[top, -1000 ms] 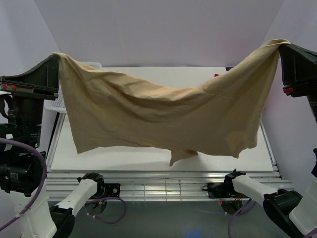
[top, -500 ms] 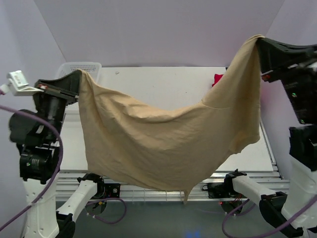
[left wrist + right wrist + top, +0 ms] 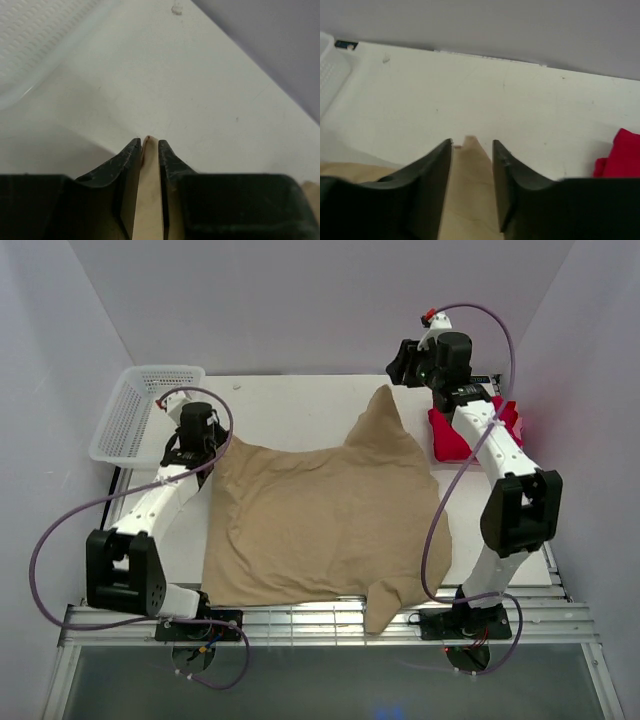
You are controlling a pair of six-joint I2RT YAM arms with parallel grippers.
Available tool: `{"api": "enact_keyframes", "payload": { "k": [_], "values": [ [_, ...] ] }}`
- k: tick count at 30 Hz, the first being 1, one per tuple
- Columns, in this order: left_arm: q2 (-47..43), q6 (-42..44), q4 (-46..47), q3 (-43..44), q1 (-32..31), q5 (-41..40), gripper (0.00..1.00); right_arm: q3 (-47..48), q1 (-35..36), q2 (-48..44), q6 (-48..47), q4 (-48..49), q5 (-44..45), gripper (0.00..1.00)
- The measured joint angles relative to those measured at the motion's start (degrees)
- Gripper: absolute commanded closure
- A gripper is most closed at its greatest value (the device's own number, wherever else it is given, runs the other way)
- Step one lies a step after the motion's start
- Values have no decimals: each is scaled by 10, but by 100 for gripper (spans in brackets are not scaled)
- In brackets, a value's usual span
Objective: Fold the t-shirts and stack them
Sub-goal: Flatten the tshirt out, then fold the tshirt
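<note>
The tan t-shirt (image 3: 320, 520) lies spread on the white table, with one corner drawn up into a peak at the far side and a flap hanging over the front edge. My left gripper (image 3: 212, 450) sits at its far left corner. In the left wrist view its jaws (image 3: 147, 142) stand slightly apart, with tan cloth (image 3: 147, 200) in the gap. My right gripper (image 3: 393, 380) is at the peak, open, with the cloth (image 3: 470, 200) just clear of the fingers (image 3: 472, 145). The red t-shirt (image 3: 455, 435) lies bunched at the far right, beside the right arm (image 3: 622, 152).
A white mesh basket (image 3: 140, 410) stands at the table's far left corner, just left of my left arm (image 3: 40, 40). Purple walls close in the back and both sides. A metal rail grid (image 3: 300, 620) runs along the front edge.
Both arms came down from holding the tan shirt stretched in the air. The shirt now lies on the table and both grippers' jaws have parted.
</note>
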Motion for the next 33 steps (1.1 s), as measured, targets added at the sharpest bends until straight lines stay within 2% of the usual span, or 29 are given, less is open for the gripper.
{"api": "enact_keyframes", "payload": {
  "k": [2,3,7,9,11,12,13,14,15,16,17,21,24,29,33],
  "values": [
    [76,14,15,58,1,-12,31,66,-1,64,-12,-11,3,32],
    [108,19,23,86,1,-16,25,108,-1,94,-18,-23,5,31],
    [194,40,25,172,3,-24,22,227,-1,169,-30,-75,10,24],
    [208,48,12,194,3,-25,22,220,-1,166,-34,-96,14,24],
    [204,51,3,196,3,-26,22,169,-1,143,-36,-94,15,28],
    [198,51,-3,195,3,-25,24,135,-1,125,-37,-104,13,30],
    [189,50,-7,192,3,-23,27,104,-1,109,-38,-114,13,41],
    [176,47,-10,185,3,-19,38,75,0,94,-41,-122,13,52],
    [160,43,-12,176,3,-9,51,43,2,76,-41,-130,12,78],
    [147,40,-16,168,3,0,70,26,3,65,-42,-143,13,88],
    [127,34,-21,157,3,13,100,6,5,53,-37,-154,15,92],
    [77,18,-52,137,0,33,100,-48,16,23,-27,-202,20,92],
    [83,7,-86,136,-1,36,100,-85,22,15,-24,-217,21,92],
    [164,-2,-143,137,-1,59,100,-112,23,28,-13,-243,16,92],
    [236,-8,-177,137,-1,83,100,-102,22,83,-3,-244,-3,92]
  ]
}}
